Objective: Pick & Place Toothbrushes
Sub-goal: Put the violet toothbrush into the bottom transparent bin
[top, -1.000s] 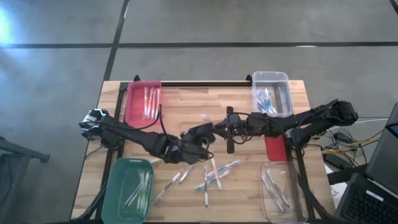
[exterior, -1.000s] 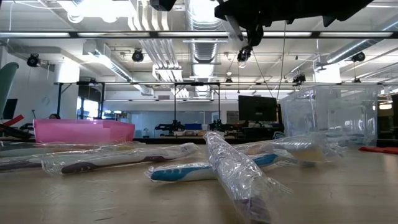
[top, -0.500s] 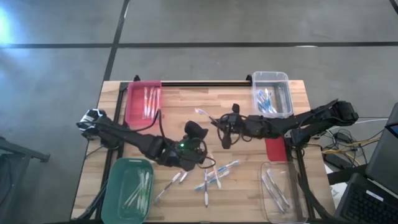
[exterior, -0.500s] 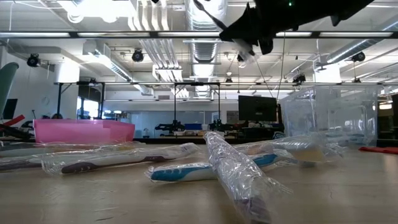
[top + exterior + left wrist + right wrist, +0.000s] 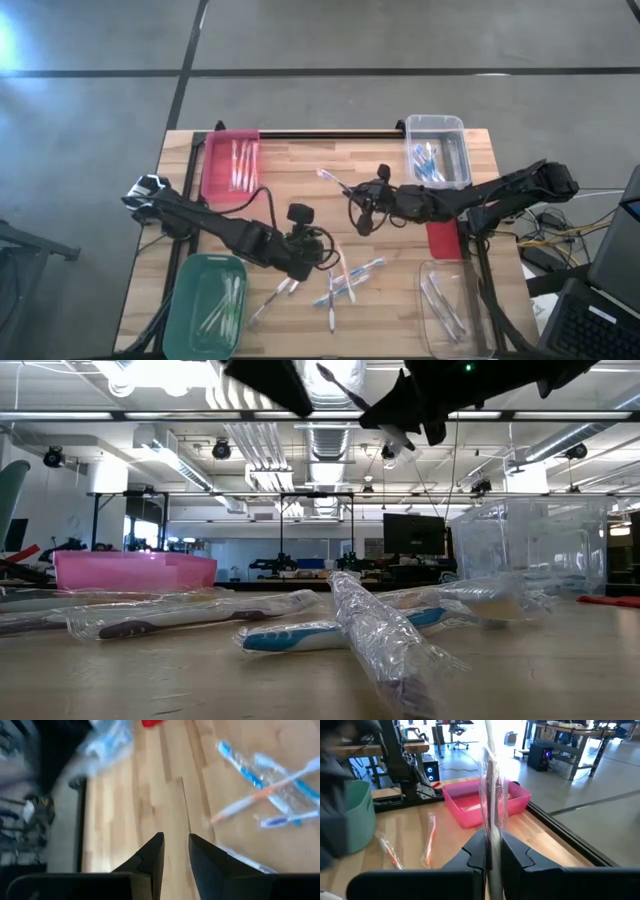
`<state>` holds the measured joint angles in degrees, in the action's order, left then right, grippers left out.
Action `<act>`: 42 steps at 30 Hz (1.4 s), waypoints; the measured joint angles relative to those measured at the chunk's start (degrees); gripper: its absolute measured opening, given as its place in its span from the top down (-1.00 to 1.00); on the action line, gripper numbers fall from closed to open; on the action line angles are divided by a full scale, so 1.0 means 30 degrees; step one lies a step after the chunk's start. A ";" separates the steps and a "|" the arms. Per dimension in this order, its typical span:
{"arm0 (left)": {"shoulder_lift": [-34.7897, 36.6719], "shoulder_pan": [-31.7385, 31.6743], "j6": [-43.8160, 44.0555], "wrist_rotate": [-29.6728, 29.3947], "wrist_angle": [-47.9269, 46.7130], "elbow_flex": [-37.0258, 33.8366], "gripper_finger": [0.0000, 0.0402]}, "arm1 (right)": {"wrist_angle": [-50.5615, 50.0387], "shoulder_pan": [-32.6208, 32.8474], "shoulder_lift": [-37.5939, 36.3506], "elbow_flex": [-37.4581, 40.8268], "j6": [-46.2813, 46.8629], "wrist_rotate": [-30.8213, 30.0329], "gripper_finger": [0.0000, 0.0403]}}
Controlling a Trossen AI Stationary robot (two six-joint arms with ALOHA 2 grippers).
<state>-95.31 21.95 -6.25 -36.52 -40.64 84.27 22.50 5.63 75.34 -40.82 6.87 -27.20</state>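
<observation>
One wrapped toothbrush (image 5: 491, 805) stands upright, pinched between two dark fingers (image 5: 479, 851), held above the table centre. A loose cluster of wrapped toothbrushes (image 5: 340, 283) lies criss-crossed toward six o'clock, with blue, white and orange-pink ones among them. More lie in bins at ten, one, seven and five o'clock.

Both arms are showing as dark, jointed limbs, black all over; the left arm (image 5: 215, 228) is carrying a pale patch at its base and a looping black cable near its wrist; the right arm (image 5: 470, 200) is looking bulkier at its shoulder; each one's fingers (image 5: 150, 857) are showing as blunt, dark, angular wedges.
</observation>
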 joint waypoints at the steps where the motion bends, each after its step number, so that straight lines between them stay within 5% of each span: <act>1: 0.0000 0.0039 0.0409 0.0001 0.0139 -0.0437 0.53 | -0.0025 0.0000 -0.0108 0.0000 0.0014 0.0007 0.89; 6: 0.0051 0.0052 0.1692 0.0183 0.5002 -0.3885 0.53 | -0.0334 0.0318 -0.0681 0.0000 0.0097 0.0027 0.89; 15: 0.0190 -0.0275 -0.0336 0.7325 2.0341 -1.0707 0.57 | -0.0003 0.1010 -0.1116 0.0000 0.0822 0.0112 0.89; 22: 0.2197 -0.0734 -0.1681 0.8628 2.4825 -1.2792 0.64 | -0.0465 0.1672 -0.0417 -0.1420 0.1861 0.2206 0.89; 32: 0.6700 -0.1616 -0.2016 0.9223 2.5763 -1.5827 0.68 | -1.5546 0.2808 0.2172 -0.7954 0.7727 0.2149 0.89; 42: 1.0173 -0.1915 -0.1865 0.9181 2.5705 -1.7972 0.67 | -2.6453 0.5482 0.4757 -1.3916 1.6376 0.2069 0.89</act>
<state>-64.79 16.21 -11.85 -8.97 36.48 30.35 -56.86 22.07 89.62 -82.57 56.00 -20.99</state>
